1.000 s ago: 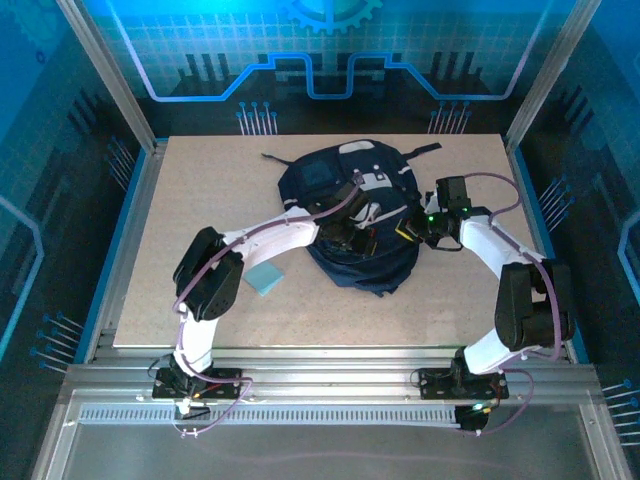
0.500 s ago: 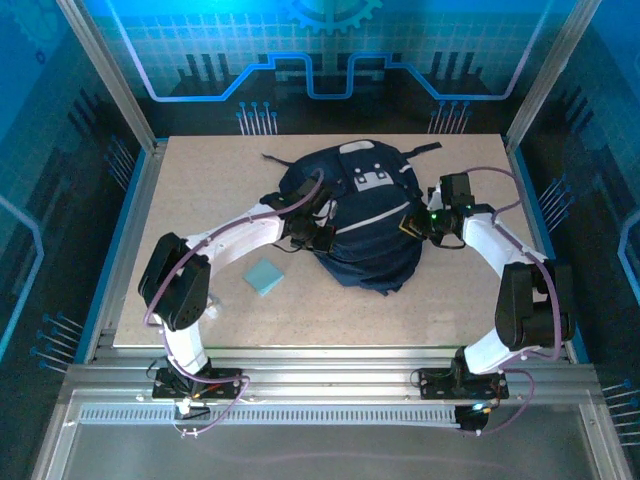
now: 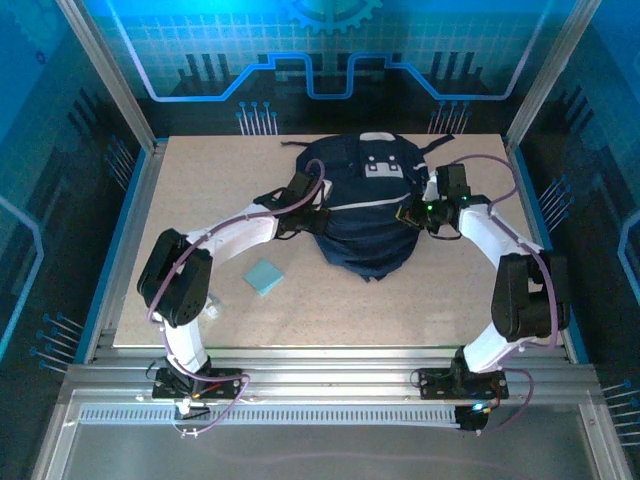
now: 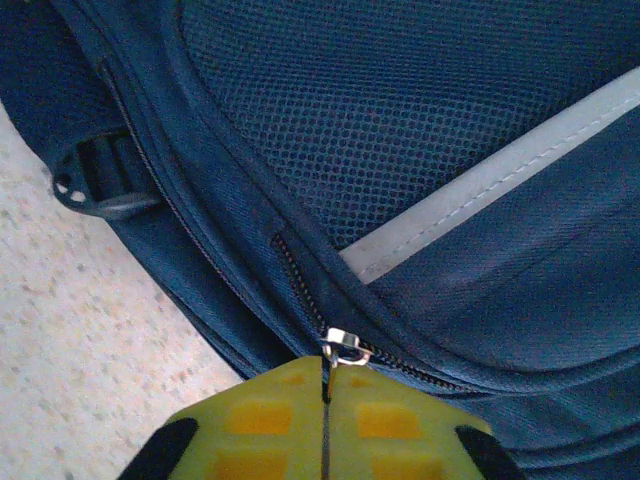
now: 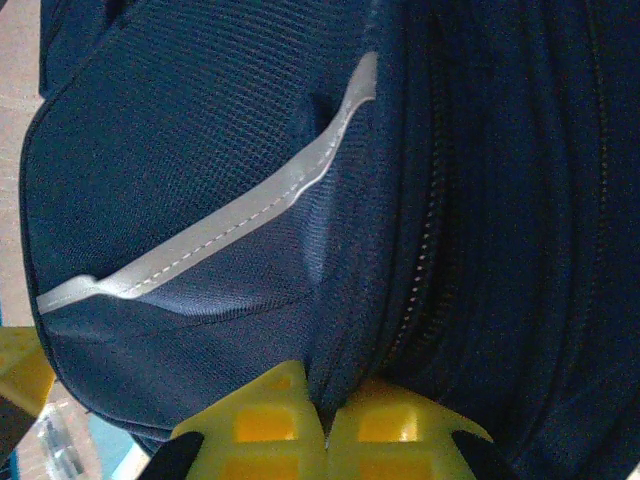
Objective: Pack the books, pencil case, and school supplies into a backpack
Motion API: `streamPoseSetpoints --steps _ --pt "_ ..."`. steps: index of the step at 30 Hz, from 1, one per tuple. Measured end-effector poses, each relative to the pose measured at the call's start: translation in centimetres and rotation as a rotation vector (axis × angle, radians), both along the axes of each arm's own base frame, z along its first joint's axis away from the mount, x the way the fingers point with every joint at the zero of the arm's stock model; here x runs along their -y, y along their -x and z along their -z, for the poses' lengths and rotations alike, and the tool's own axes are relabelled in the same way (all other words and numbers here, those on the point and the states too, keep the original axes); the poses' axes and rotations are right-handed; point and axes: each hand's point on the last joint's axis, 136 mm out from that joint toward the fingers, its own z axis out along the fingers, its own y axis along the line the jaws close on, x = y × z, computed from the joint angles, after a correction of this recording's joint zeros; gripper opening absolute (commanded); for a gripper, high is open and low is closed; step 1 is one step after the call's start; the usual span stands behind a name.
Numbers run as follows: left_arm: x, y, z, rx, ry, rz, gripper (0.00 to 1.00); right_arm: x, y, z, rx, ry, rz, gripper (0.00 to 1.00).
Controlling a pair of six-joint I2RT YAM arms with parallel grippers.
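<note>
The navy backpack lies at the middle back of the table, grey stripe across it. My left gripper is at its left side. In the left wrist view that gripper is shut on the metal zipper pull, with the backpack beyond it. My right gripper is at the backpack's right side; in the right wrist view it is shut on a fold of the backpack's fabric beside a zipper track. The light-blue school supplies pad lies on the table, near left of the backpack. Books and pencil case are out of view.
A black strap buckle hangs at the backpack's edge over the speckled tabletop. Straps trail toward the table's back edge. Metal frame posts stand at the back corners. A rail runs along the near edge.
My left gripper has gone from over the backpack's middle to its left side. The backpack's top has shut and it has shifted toward the back. The right gripper moved back with it.
</note>
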Motion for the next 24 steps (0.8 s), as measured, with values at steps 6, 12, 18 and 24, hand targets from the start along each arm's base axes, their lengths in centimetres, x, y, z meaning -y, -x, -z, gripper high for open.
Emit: streamPoseSetpoints --steps 6,12,18,24 --pt "0.5 0.0 0.1 -0.075 0.06 0.189 0.0 0.7 -0.4 -0.6 0.028 0.077 -0.02 0.0" --pt "0.7 1.8 -0.2 -0.108 0.124 0.303 0.0 1.1 -0.7 -1.7 0.037 0.115 -0.071 0.0" --pt "-0.7 0.7 0.6 -0.032 0.018 0.282 0.01 0.4 -0.9 -2.0 0.05 0.113 -0.158 0.0" --pt "-2.2 -3.5 0.9 0.036 -0.134 0.202 0.24 0.3 -1.5 -2.3 0.091 0.116 -0.185 0.0"
